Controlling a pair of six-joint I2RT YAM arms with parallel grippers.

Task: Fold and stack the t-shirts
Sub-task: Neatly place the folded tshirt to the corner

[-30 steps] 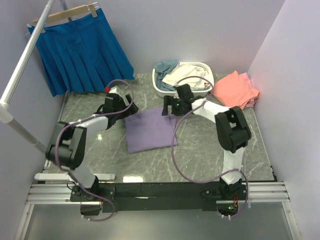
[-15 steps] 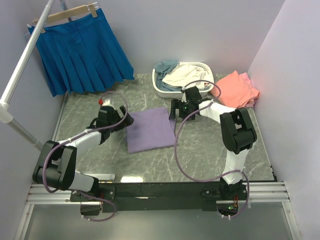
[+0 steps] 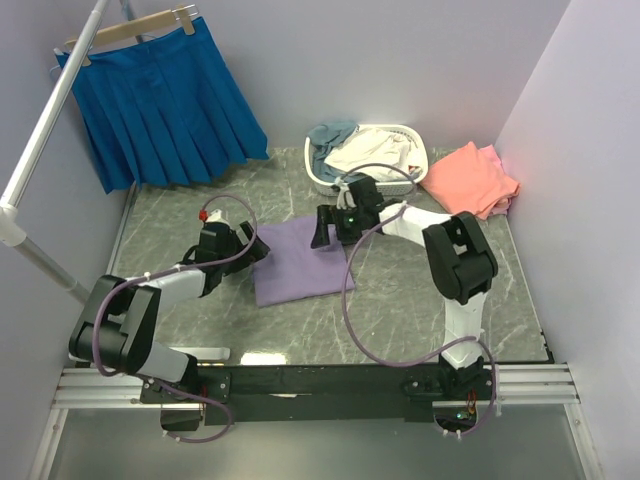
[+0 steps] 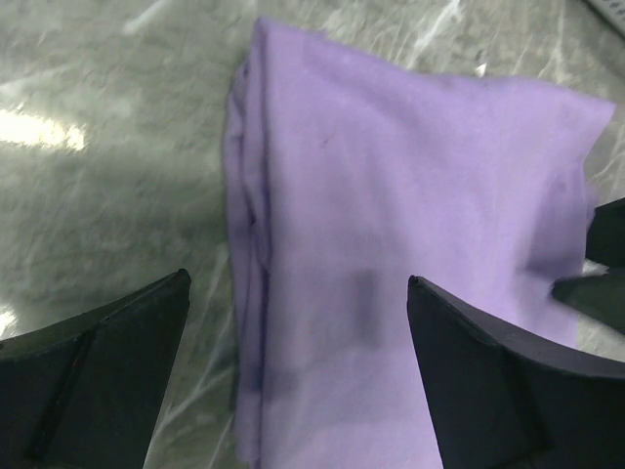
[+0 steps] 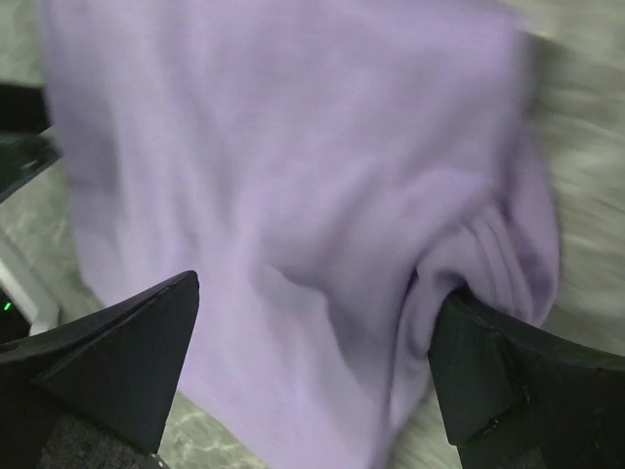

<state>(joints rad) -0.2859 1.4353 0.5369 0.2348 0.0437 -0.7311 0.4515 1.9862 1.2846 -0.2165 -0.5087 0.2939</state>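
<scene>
A lavender-purple t-shirt (image 3: 300, 262) lies folded into a rectangle in the middle of the table. My left gripper (image 3: 257, 245) is open, low over the shirt's left folded edge (image 4: 249, 225), with its fingers (image 4: 107, 352) astride that edge. My right gripper (image 3: 324, 228) is open over the shirt's far right corner. In the right wrist view the purple cloth (image 5: 293, 195) fills the gap, and one finger (image 5: 508, 371) presses against a bunched fold. Coral-pink t-shirts (image 3: 470, 178) lie piled at the back right. Cream-white (image 3: 365, 152) and grey-blue (image 3: 330, 135) t-shirts sit in the basket.
The white lattice basket (image 3: 418, 152) stands at the back centre, just behind my right arm. A bright blue pleated skirt (image 3: 160, 100) hangs on a wooden hanger at the back left beside a slanted white pole (image 3: 50, 120). The marble tabletop (image 3: 400, 300) shows bare on both sides of the purple shirt.
My left gripper has come down and back toward me at the shirt's left edge. My right gripper has swung left, from beside the shirt's right edge to over its far corner, bunching cloth there.
</scene>
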